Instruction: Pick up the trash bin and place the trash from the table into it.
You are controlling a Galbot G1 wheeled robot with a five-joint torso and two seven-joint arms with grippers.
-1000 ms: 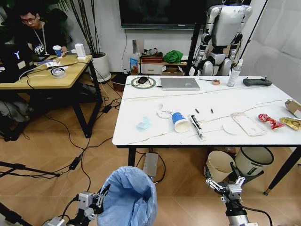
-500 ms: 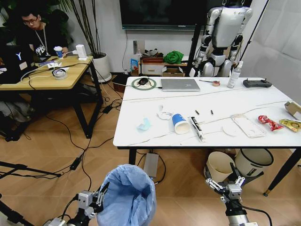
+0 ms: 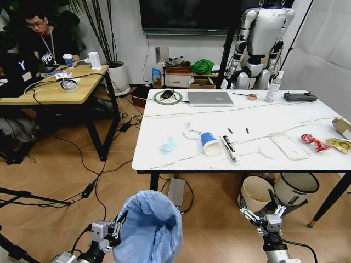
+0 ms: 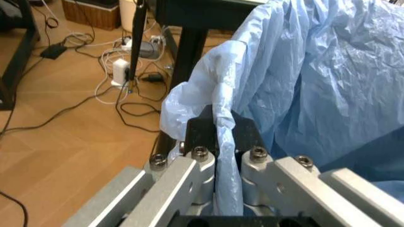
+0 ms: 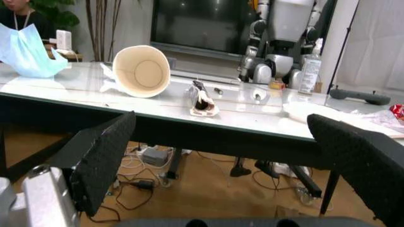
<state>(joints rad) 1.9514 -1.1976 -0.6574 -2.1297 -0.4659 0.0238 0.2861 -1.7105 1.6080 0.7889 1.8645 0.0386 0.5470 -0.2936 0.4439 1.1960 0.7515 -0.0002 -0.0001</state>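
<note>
I have the trash bin (image 3: 149,229) in hand on my left side, low in front of the base and short of the table (image 3: 164,123). The left gripper (image 3: 117,231) sits at the bin's left rim; its fingers (image 4: 189,172) are clamped together on a fold of the blue liner bag (image 4: 303,80), not visibly on the bin wall itself. The right gripper (image 3: 261,216) hangs empty to the right of the bin, below the table's near edge, pads (image 5: 104,158) spread wide apart.

Step in hand, as I judge it: carrying the bin up to the table edge. The hold is on thin plastic only, so I would keep the lift slow and level, watch for the liner slipping or tearing out of the pinch, and bring the bin mouth under the near edge, just ahead of the right gripper, so litter can be swept or dropped in with short moves.

Count of trash on the table, all beyond and above both grippers:
- one bluish tissue (image 3: 167,144), nearest the left gripper;
- one white tissue (image 3: 190,131);
- one paper cup (image 3: 210,143), lying on its side;
- one slim dark-and-white wrapper (image 3: 229,148);
- one white lid (image 3: 268,150);
- one clear package (image 3: 289,145);
- one red wrapper (image 3: 314,141);
- one yellow wrapper (image 3: 339,144);
- one brown bag (image 3: 343,125) at the far right edge, partly cut off.

Small specks near the cup are too fine to identify.
</note>
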